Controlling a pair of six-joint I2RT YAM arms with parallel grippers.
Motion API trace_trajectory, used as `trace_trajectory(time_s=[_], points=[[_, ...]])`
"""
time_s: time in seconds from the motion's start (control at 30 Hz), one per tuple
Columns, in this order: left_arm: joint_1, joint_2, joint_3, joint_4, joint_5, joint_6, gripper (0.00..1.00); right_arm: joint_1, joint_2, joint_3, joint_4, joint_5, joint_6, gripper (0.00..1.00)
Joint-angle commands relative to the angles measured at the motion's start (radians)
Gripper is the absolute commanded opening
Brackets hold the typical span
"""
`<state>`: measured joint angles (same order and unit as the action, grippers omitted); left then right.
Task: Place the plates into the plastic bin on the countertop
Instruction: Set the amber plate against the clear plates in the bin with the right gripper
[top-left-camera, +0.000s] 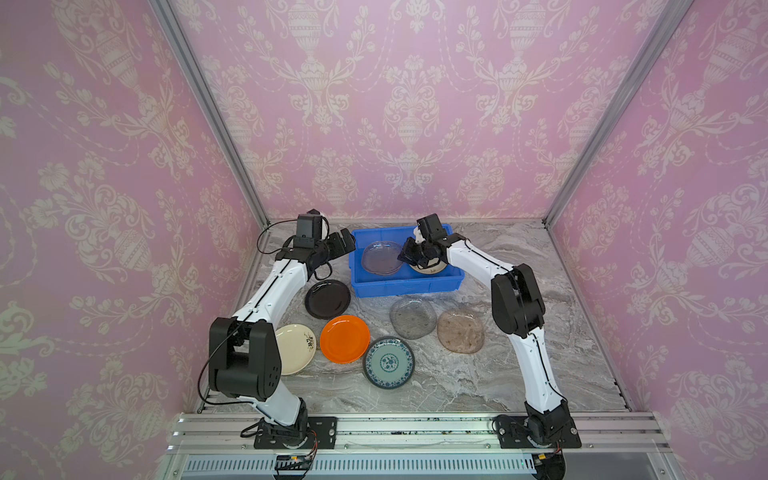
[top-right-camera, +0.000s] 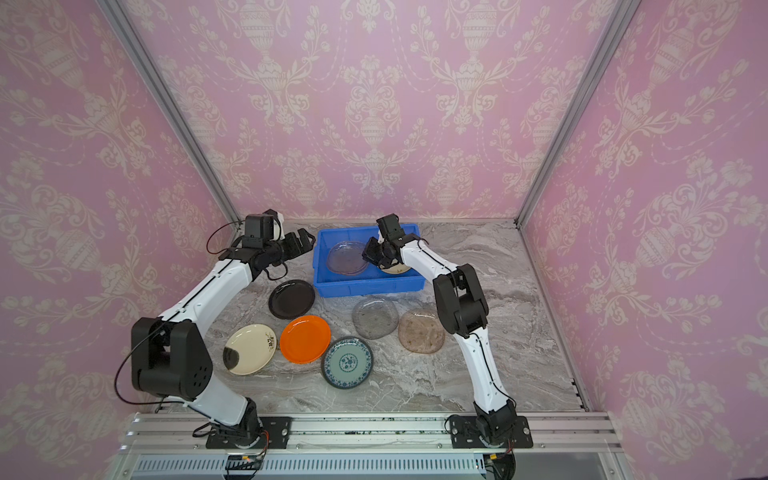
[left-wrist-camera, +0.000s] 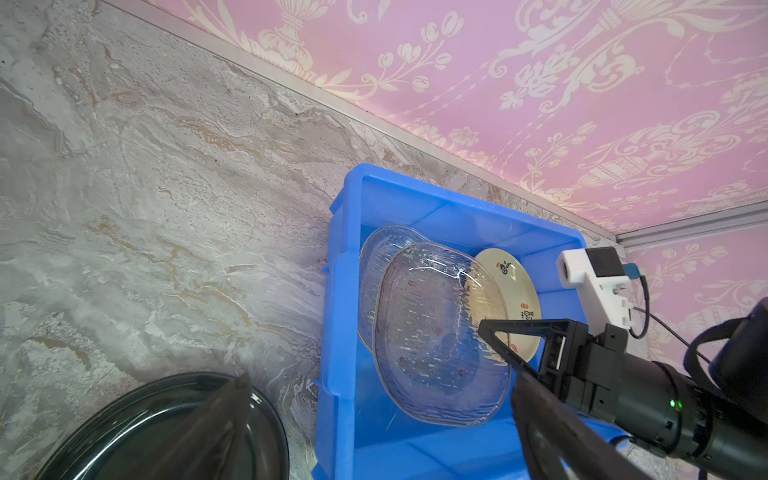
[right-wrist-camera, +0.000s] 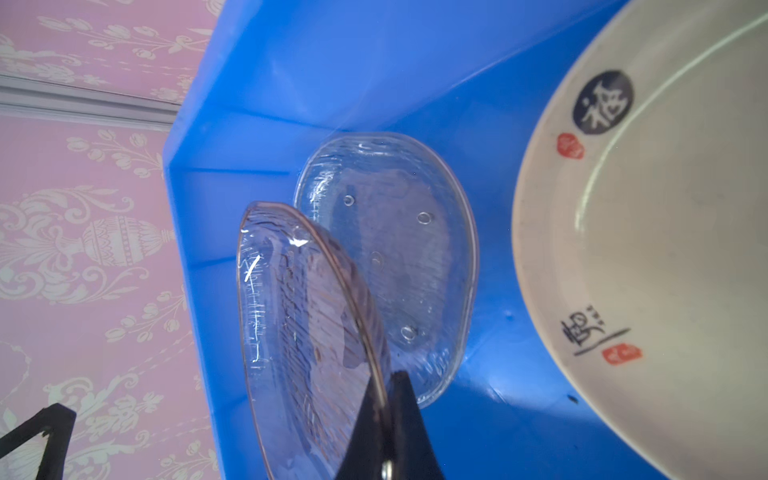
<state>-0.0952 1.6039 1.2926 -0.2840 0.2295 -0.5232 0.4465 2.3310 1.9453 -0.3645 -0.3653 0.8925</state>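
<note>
The marble countertop (top-left-camera: 478, 374) carries a blue bin (top-left-camera: 405, 287) just right of the left pincer (top-left-camera: 345, 243) and beneath the right pincer (top-left-camera: 406, 257). Nearer the arm bases than the left pincer lie a black plate (top-left-camera: 327, 299), a cream plate (top-left-camera: 297, 347), an orange plate (top-left-camera: 345, 338) and a floral plate (top-left-camera: 388, 362). Nearer the bases than the right pincer lie a grey glass plate (top-left-camera: 412, 318) and a brownish glass plate (top-left-camera: 461, 331).

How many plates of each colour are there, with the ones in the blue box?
Glass: 4 (grey plate, brownish plate, lying clear plate in the bin, held clear plate in the right tool)
Cream plates: 2
Black plate: 1
Orange plate: 1
Teal floral plate: 1
Total: 9
</note>
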Motion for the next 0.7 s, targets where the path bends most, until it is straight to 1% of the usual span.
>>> trace_trajectory(time_s=[0.0, 0.23, 0.37, 0.67], points=[[0.011, 0.004, -0.016, 0.019, 0.007, -0.017, 0.99, -0.003, 0.032, 0.056, 0.034, 0.025, 0.060, 0.00], [0.015, 0.019, -0.019, 0.017, 0.014, -0.012, 0.99, 0.000, 0.104, 0.145, -0.011, 0.028, 0.066, 0.00], [0.018, 0.029, -0.014, 0.013, 0.022, -0.012, 0.99, 0.002, 0.124, 0.160, -0.013, 0.031, 0.076, 0.00], [0.022, 0.048, -0.010, 0.019, 0.036, -0.018, 0.99, 0.018, 0.174, 0.236, -0.080, 0.057, 0.061, 0.00]])
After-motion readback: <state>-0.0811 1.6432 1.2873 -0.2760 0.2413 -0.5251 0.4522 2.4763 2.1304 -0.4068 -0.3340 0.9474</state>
